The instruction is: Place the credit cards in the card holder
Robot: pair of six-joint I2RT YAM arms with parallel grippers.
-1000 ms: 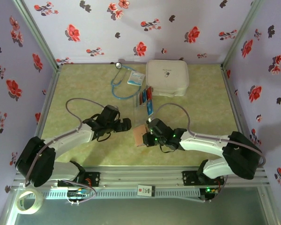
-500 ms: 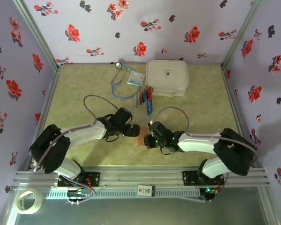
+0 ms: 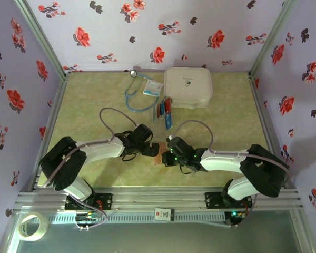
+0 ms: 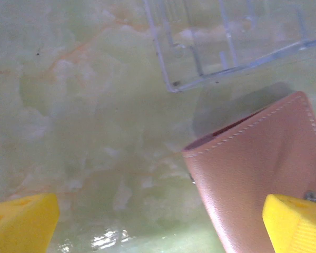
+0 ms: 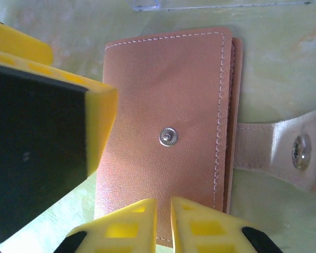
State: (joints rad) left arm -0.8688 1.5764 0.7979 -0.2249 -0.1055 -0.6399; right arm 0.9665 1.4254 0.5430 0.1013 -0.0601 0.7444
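Card holder (image 5: 163, 121), flat tan-brown leather pouch, strap unsnapped: near middle of green marbled table (image 4: 84, 132), just beside clear plastic tray (image 4: 221, 47). Not held; near edge just under right gripper's nearly closed fingers. Straddled by left gripper (image 4: 158, 232), jaws wide apart. Risk: slipping from thin pinch if nudged.

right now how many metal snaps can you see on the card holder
2. One snap sits mid-face on the card holder; the other is at the end of its unfastened strap. Any underneath would be hidden.
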